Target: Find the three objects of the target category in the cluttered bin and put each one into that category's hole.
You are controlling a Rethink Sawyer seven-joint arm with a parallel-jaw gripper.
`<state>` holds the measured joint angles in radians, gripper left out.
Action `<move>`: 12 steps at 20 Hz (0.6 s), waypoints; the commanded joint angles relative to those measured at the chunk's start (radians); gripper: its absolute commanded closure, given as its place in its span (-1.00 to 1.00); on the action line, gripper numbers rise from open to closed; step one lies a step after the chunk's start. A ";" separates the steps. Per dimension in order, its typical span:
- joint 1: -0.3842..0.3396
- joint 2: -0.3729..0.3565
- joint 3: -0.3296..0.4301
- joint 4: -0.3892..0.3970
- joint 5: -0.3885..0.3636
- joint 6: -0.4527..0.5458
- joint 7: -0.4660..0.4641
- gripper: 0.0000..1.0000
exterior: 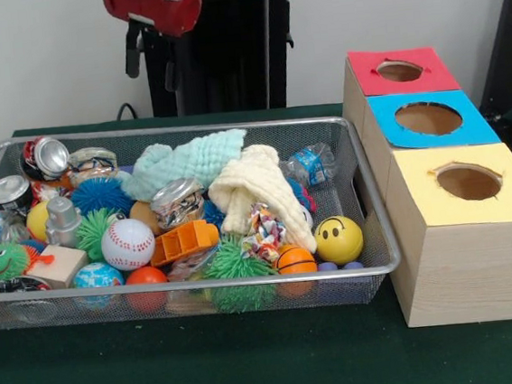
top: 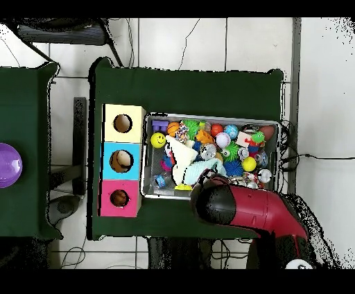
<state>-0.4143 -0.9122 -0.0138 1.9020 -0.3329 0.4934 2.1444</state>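
Observation:
The wire mesh bin [exterior: 202, 288] lies across the green table, packed with clutter; it also shows in the overhead view [top: 211, 116]. I cannot pick out any of the three plush animals for sure. A mint cloth [exterior: 185, 161] and a cream cloth [exterior: 256, 192] cover the bin's middle. A small yellow thing [top: 184, 186] shows at the bin's robot-side edge, unclear what it is. The red-bordered hole [exterior: 399, 71] is in the farthest wooden box and also shows in the overhead view [top: 119, 198]. The red and black arm [exterior: 152, 7] shows, over the bin's robot-side edge [top: 243, 208]; the gripper's dark fingers hang below it.
Blue-bordered hole [exterior: 428, 118] and yellow-bordered hole [exterior: 469, 181] follow in the same row of boxes beside the bin. The bin holds a baseball [exterior: 128, 244], smiley ball [exterior: 338, 238], small basketball [exterior: 295, 260], spiky pom balls [exterior: 237, 262], cans [exterior: 46, 158] and a water bottle [exterior: 312, 164].

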 commanded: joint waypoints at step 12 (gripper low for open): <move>-0.024 -0.053 0.152 0.104 0.137 -0.137 0.077 -1.00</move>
<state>-0.4409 -0.9866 0.0351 1.9673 -0.2451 0.4294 2.1444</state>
